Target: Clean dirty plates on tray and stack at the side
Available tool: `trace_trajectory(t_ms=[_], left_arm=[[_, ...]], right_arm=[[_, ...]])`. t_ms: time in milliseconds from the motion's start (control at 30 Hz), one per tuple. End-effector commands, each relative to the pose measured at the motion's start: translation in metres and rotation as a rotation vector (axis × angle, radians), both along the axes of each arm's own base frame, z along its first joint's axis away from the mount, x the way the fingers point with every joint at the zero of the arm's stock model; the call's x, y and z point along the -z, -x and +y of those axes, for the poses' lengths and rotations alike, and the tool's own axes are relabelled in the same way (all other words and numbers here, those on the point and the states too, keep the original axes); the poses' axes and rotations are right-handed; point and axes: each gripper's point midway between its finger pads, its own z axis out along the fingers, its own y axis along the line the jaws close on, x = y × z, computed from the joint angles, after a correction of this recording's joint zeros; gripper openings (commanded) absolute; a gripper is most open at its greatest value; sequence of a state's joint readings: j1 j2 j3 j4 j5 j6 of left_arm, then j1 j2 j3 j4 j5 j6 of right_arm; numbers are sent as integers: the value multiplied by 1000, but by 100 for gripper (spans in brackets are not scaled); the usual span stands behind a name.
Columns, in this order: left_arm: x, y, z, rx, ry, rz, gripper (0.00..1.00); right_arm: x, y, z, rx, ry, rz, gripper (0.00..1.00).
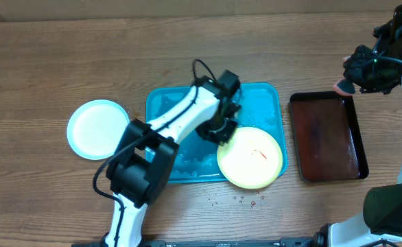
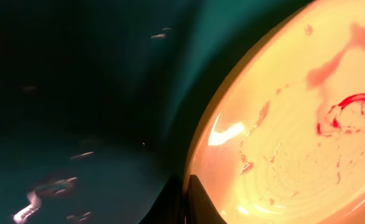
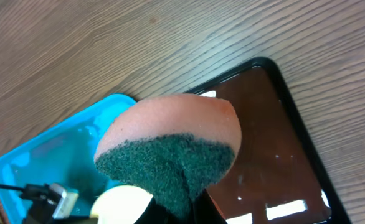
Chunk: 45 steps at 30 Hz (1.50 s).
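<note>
A pale yellow-green plate (image 1: 251, 158) with red sauce smears lies on the front right corner of the turquoise tray (image 1: 167, 110), overhanging its rim. My left gripper (image 1: 221, 130) is shut on this plate's left rim; the left wrist view shows the smeared plate (image 2: 294, 137) with the fingers (image 2: 185, 202) pinched on its edge. A light blue plate (image 1: 98, 129) lies on the table left of the tray. A second yellow-green plate is not visible. My right gripper (image 1: 355, 75) hovers at the far right, shut on a pink sponge with a green scouring side (image 3: 170, 143), fingertips (image 3: 182, 202).
A dark red-brown tray (image 1: 328, 137) lies right of the turquoise tray, below my right gripper; it also shows in the right wrist view (image 3: 276, 143). Water drops (image 1: 237, 200) lie on the wooden table in front of the tray. The turquoise tray looks wet.
</note>
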<state>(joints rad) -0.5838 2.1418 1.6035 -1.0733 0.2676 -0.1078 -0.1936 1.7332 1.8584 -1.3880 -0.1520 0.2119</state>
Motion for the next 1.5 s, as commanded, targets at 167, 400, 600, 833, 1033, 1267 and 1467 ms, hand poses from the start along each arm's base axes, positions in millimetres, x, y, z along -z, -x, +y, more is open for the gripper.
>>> trace_trajectory(t_ms=[167, 400, 600, 833, 1033, 1267, 1467], left_arm=[[-4, -58, 78, -238, -59, -49, 4], [-5, -71, 105, -299, -34, -39, 4], [-1, -62, 95, -311, 20, 6, 4], [19, -56, 98, -353, 11, 13, 10], [34, -55, 98, -352, 22, -8, 16], [43, -51, 101, -386, 13, 0, 4], [43, -51, 101, -385, 11, 3, 4]], right_arm=[[-4, -5, 39, -94, -32, -23, 4], [8, -20, 100, -161, -70, -17, 4], [44, -26, 170, -266, -90, 53, 4], [91, -16, 221, -349, -80, 171, 4], [116, -9, 236, -374, -67, 243, 4], [139, -2, 249, -403, -54, 293, 4], [165, 5, 245, -376, -39, 325, 4]])
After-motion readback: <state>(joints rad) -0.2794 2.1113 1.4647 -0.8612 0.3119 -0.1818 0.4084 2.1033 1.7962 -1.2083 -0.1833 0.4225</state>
